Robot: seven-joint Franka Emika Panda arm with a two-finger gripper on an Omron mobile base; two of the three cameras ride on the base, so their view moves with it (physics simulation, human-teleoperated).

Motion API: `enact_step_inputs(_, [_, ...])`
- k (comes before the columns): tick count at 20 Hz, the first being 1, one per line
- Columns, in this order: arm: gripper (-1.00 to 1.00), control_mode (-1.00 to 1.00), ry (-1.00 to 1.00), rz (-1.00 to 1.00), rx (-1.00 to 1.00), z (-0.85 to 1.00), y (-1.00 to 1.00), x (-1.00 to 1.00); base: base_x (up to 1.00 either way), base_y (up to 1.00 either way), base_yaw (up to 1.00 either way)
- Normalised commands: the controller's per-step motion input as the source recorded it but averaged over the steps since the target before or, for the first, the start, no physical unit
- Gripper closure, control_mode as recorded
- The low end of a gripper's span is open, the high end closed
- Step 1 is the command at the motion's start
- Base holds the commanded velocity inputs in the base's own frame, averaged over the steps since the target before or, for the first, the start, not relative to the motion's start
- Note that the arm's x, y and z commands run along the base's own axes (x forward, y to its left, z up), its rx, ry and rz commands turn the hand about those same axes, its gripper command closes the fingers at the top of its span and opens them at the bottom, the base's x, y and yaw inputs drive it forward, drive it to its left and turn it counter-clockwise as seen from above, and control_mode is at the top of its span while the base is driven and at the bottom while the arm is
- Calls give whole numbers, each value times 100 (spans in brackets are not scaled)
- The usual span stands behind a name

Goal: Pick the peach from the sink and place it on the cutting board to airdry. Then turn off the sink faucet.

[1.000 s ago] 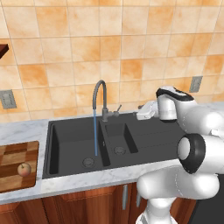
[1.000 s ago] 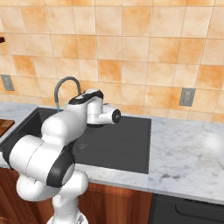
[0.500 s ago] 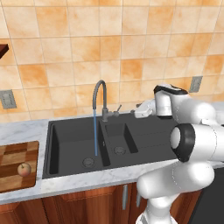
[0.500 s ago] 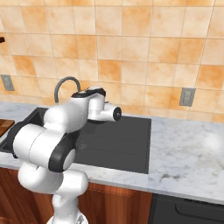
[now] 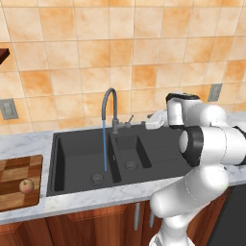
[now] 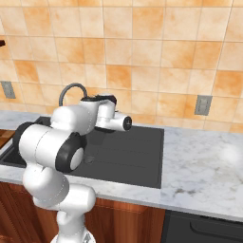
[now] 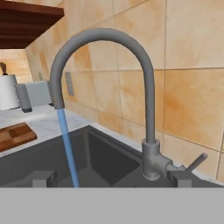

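The peach (image 5: 26, 186) lies on the checkered wooden cutting board (image 5: 12, 170) at the far left of the counter. The black double-basin sink (image 5: 77, 156) holds no fruit. A blue stream of water (image 5: 104, 146) falls from the grey gooseneck sink faucet (image 5: 110, 103) into the left basin. My gripper (image 5: 148, 123) hovers just right of the faucet's side lever (image 5: 129, 119), level with it. In the hand view the fingertips (image 7: 41, 178) stand wide apart, open and holding nothing, with the faucet base (image 7: 151, 164) between them and the lever (image 7: 197, 161) above the right tip.
The marble counter (image 6: 204, 161) runs right of the sink. Outlets (image 5: 215, 92) sit on the tiled wall. A dark wooden shelf (image 7: 26, 17) hangs at upper left. A white roll (image 7: 8, 92) and a grey appliance (image 7: 35, 94) stand beyond the cutting board (image 7: 15, 135).
My hand has crept left toward the faucet's lever and the elbow has swung forward. Peach, board and running water are unchanged.
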Motion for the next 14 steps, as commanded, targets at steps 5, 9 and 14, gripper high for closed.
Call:
enact_step_inputs(5, [-100, -100, 0, 0, 0, -13, 8, 21, 0, 0, 0])
enact_step_inputs(9, [-100, -100, 0, 0, 0, -10, 10, 29, 0, 0, 0])
enact_step_inputs(14, [-100, -100, 0, 0, 0, -19, 4, 30, 0, 0, 0])
